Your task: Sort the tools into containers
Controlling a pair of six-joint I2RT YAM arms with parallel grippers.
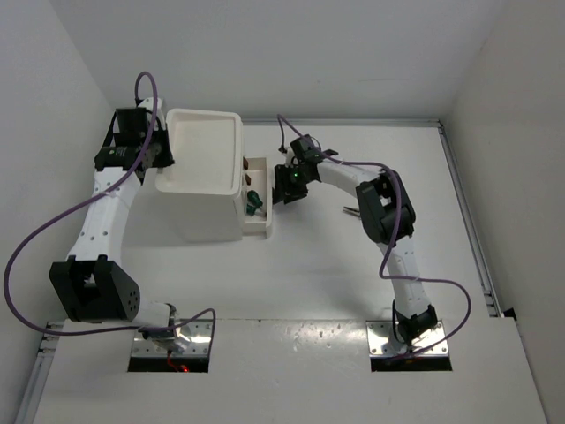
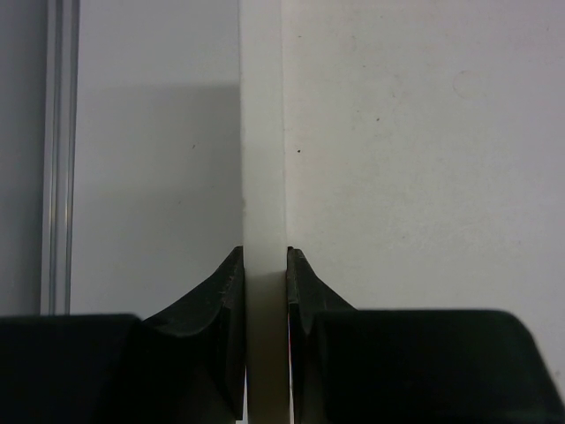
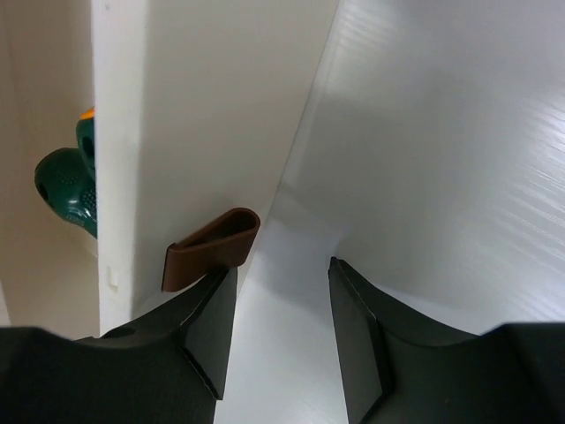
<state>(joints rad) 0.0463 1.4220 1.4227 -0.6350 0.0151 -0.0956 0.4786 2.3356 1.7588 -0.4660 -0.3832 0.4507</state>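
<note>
The white drawer unit point(image 1: 210, 208) stands at the back left, with its shallow tray top point(image 1: 203, 148) facing up. My left gripper point(image 1: 161, 152) is shut on the tray's left rim point(image 2: 263, 159), and its jaws point(image 2: 265, 265) press the thin white wall from both sides. One drawer point(image 1: 259, 210) is pulled out to the right, and a green-handled screwdriver point(image 1: 253, 205) lies in it; its green handle point(image 3: 69, 181) shows behind the drawer front point(image 3: 212, 106). My right gripper point(image 1: 284, 183) is open at that drawer front. In the right wrist view the gripper point(image 3: 281, 276) is empty, its left fingertip just under the brown knob point(image 3: 214, 246).
A second brown knob point(image 1: 245, 163) shows on the unit's right face above the open drawer. White walls close the table on the left, back and right. A metal rail point(image 1: 463, 221) runs along the right edge. Purple cables loop off both arms.
</note>
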